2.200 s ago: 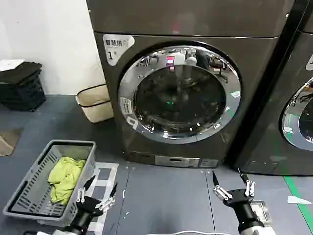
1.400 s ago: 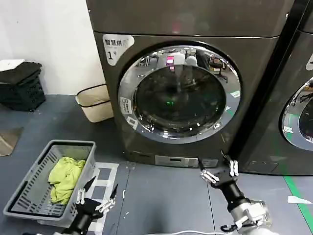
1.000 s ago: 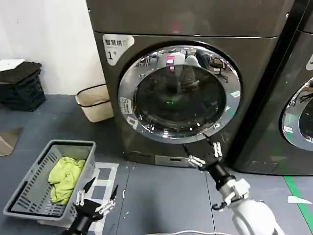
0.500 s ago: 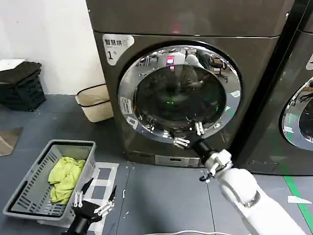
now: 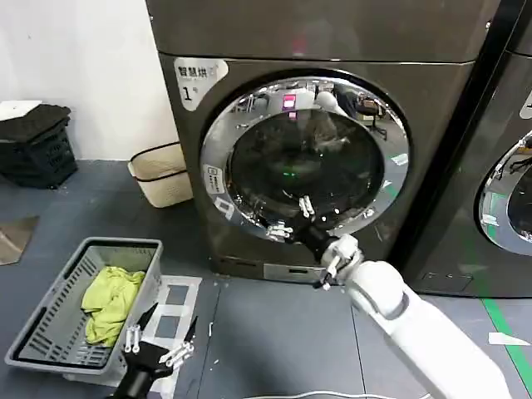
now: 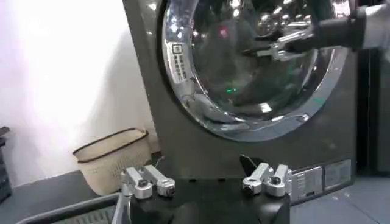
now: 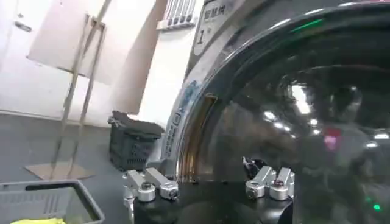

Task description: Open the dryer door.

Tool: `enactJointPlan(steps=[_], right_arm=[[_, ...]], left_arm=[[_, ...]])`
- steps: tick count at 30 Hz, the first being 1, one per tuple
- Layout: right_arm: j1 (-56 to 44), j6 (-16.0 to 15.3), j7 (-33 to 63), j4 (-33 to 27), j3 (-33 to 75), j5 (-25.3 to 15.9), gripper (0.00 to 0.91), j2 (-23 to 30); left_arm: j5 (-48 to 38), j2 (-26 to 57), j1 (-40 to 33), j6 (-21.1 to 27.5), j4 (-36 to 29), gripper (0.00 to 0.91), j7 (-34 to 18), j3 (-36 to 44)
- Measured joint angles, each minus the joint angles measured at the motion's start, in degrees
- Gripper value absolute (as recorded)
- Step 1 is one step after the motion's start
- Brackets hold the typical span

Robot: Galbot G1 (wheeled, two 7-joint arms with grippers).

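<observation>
The dryer door (image 5: 305,158), a chrome ring around dark glass, sits shut on the dark machine labelled "1" (image 5: 189,91). My right gripper (image 5: 292,219) is open and held close in front of the door's lower part, one finger over the chrome ring and the other over the glass. Whether it touches the door I cannot tell. In the right wrist view the chrome ring (image 7: 194,115) and glass fill the space ahead of the open right gripper (image 7: 210,181). My left gripper (image 5: 160,336) hangs open low over the floor, and its wrist view shows the door (image 6: 244,67) beyond the left gripper (image 6: 206,178).
A grey basket (image 5: 50,332) holding a yellow-green cloth (image 5: 108,303) stands on the floor at the left. A beige bin (image 5: 162,174) leans beside the machine, with a black crate (image 5: 33,145) farther left. A second dark machine (image 5: 499,125) stands at the right.
My right arm has risen and reached forward and left, bringing its open gripper up to the door's lower part. The left gripper has barely moved.
</observation>
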Motion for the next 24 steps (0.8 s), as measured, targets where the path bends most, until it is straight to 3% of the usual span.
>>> enactJointPlan(steps=[24], right_arm=[[11.23,0.44,-1.91,-11.91,-8.69,-0.50,0.907,7.74]], left_arm=[[0.03,-0.33,-0.05,0.06,-0.11,0.907,0.20,-0.11]])
